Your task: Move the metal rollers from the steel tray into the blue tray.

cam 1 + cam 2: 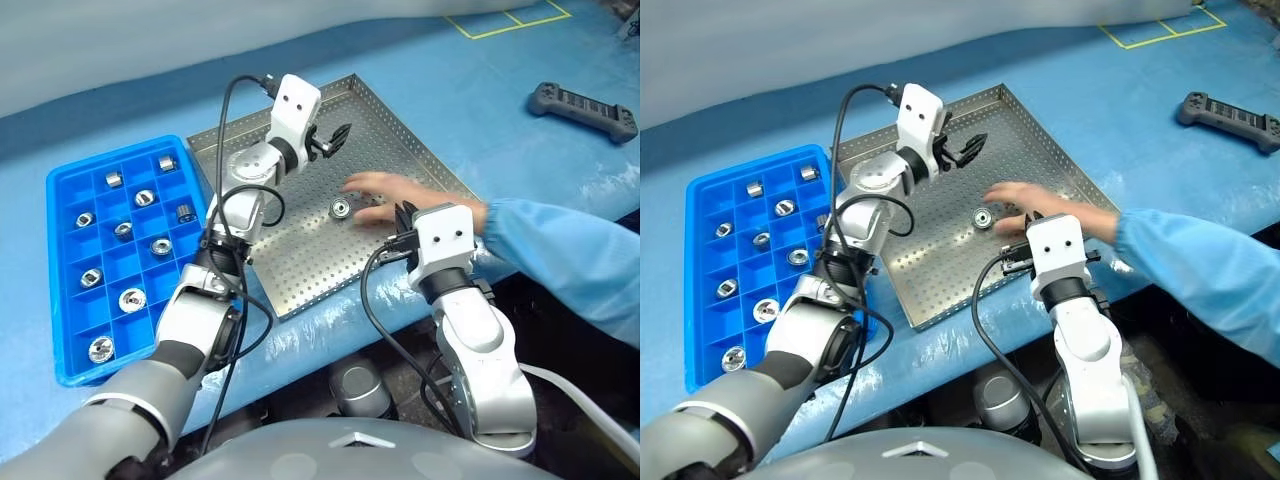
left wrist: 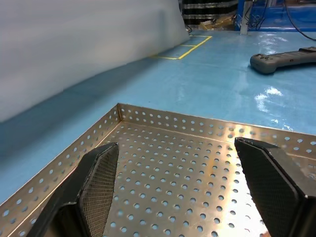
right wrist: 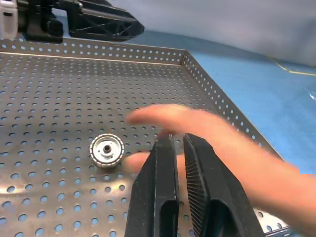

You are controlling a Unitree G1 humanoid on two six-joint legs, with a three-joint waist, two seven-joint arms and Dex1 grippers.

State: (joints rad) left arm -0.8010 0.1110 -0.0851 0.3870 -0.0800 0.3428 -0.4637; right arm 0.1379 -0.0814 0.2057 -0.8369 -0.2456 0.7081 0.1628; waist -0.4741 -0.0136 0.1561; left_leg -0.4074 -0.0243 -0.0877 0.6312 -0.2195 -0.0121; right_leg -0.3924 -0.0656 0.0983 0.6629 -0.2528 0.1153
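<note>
even, bright overhead light fills the scene, with soft, short shadows. the large square silver steel tray with a perforated floor (image 1: 300, 270) shows warm glare near its far rim in the left wrist view, and the glossy blue table surface (image 2: 217, 84) carries white highlights there. a person's hand (image 3: 197, 128) is smeared by motion blur over the tray, while the small shiny silver metal roller (image 3: 106, 149) beside it stays sharp.

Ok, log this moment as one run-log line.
left gripper: open, above steel tray | right gripper: shut | roller: on tray | person's hand: beside roller
</note>
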